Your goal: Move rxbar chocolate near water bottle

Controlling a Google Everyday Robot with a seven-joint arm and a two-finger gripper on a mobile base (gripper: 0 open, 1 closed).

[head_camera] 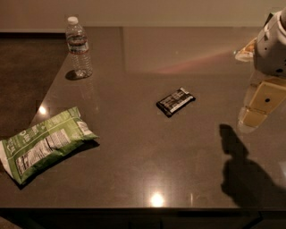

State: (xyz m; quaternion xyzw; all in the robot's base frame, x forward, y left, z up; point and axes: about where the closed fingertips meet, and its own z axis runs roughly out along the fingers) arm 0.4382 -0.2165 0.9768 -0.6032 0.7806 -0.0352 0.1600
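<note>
The rxbar chocolate [175, 101], a small flat bar in a black wrapper with white lettering, lies flat near the middle of the dark table [147, 152]. The water bottle [78, 48], clear with a white cap, stands upright at the table's far left corner, well apart from the bar. My gripper [255, 117] hangs above the table at the right edge of the view, to the right of the bar and not touching it. Nothing is between its tan fingers. Its shadow falls on the table below it.
A large green chip bag [42, 143] lies flat at the table's front left edge. The table's left edge runs diagonally from the bottle toward the bag, with dark floor [22, 80] beyond it. A pale wall [143, 11] stands behind the table.
</note>
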